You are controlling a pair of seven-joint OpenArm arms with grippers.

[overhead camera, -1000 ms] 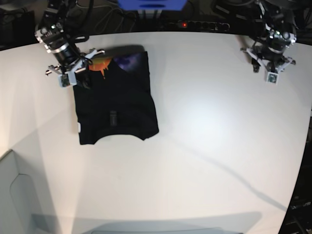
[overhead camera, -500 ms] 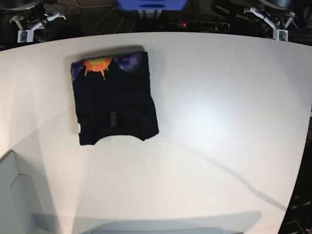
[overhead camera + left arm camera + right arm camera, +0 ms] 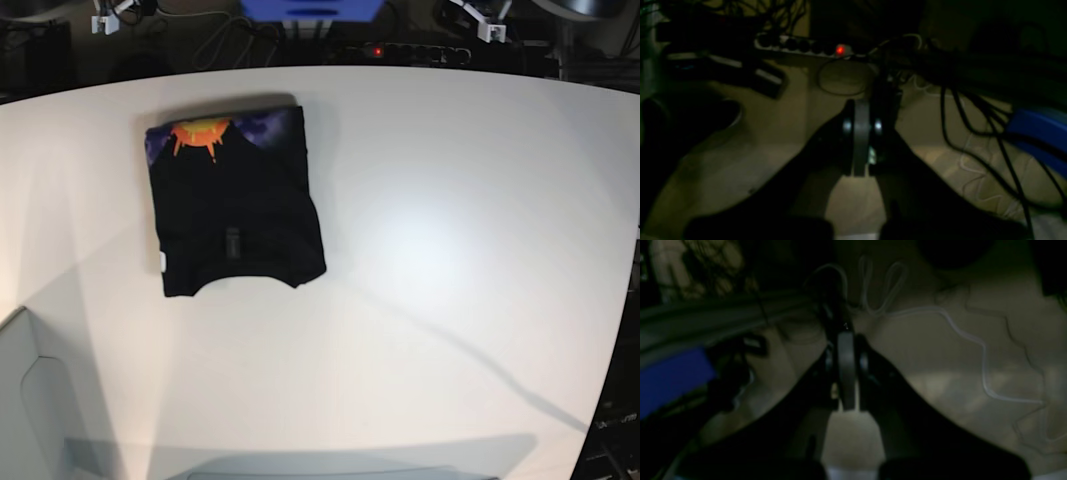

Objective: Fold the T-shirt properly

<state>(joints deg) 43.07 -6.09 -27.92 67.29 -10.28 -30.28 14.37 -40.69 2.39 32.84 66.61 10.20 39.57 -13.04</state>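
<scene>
The black T-shirt (image 3: 236, 208) lies folded into a compact rectangle on the white table (image 3: 450, 260), at its far left. The orange sunburst and purple-blue print (image 3: 200, 133) show at its far edge, and a small white tag (image 3: 162, 262) at its left edge. Both arms are pulled back beyond the table's far edge. Only the tip of my left gripper (image 3: 480, 22) and of my right gripper (image 3: 112, 14) show in the base view. In the wrist views my left gripper (image 3: 860, 133) and right gripper (image 3: 846, 370) are shut and empty, over the dim floor.
A power strip with a red light (image 3: 377, 50) (image 3: 839, 50) and several cables (image 3: 973, 110) lie behind the table. A blue object (image 3: 310, 10) stands at the back middle. A grey panel (image 3: 30, 400) is at the lower left.
Both arms have drawn further back and inward along the top edge, away from the table. The T-shirt has not moved since half a second ago.
</scene>
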